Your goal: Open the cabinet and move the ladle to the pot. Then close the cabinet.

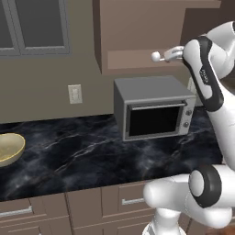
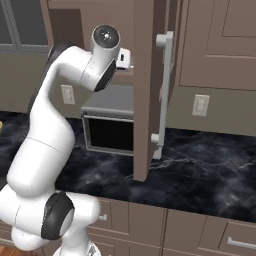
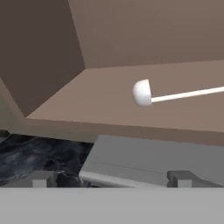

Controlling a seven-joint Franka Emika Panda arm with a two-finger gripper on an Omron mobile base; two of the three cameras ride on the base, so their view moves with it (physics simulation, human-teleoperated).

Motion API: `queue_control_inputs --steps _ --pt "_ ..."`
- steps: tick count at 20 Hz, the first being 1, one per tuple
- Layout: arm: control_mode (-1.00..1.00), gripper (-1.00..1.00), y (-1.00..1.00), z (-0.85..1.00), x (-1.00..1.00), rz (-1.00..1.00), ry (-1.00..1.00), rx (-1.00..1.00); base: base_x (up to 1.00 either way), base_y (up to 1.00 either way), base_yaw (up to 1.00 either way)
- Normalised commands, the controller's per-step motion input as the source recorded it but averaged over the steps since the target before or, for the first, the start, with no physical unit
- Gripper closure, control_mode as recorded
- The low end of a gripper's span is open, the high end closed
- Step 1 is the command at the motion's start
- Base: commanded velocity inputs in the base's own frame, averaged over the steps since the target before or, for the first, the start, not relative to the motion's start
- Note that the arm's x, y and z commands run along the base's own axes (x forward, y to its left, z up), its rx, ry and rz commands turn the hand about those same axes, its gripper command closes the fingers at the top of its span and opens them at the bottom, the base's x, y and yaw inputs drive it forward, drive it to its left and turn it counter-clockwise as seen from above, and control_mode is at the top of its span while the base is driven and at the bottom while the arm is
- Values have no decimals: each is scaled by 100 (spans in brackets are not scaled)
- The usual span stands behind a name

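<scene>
The brown cabinet (image 1: pixel 137 27) stands open. Its door (image 2: pixel 145 90) swings out toward me edge-on, with the long silver handle (image 2: pixel 165 95) on its right face. The whitish ladle (image 3: pixel 142 92) lies on the cabinet's bottom shelf (image 3: pixel 100 100), round bowl to the left and thin handle running off right. From the left base its ball end (image 1: pixel 156 56) shows at the shelf's front edge, beside my forearm. My gripper (image 3: pixel 111 179) is open with nothing between its fingers. It sits just outside the shelf, below and short of the ladle. The pot is at the counter's far left.
A grey microwave (image 1: pixel 153 110) stands on the black marble counter (image 1: pixel 82 156) directly under the cabinet. The yellow pot (image 1: pixel 9 148) sits at the counter's far left. Wall outlets (image 1: pixel 75 94) and a grey glass-paned cabinet (image 1: pixel 36 25) are at the back. Drawers (image 1: pixel 128 199) line the counter front.
</scene>
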Motion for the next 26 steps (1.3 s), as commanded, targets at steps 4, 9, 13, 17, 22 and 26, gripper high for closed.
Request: queue_control_inputs --steps 4,9,13,17,22,26 --pt "-100 -100 3 0 51 4 0 0 0 0 0" --pt "-100 -100 7 0 57 2 1 0 0 0 0" --pt "-100 -100 3 -5 57 0 3 0 0 0 0" --pt "-100 -100 0 -6 46 0 0 -1 0 0 0" --pt "-100 -100 0 -7 40 0 0 0 0 0 0" --pt "-100 -100 0 -21 30 0 1 0 0 0 0"
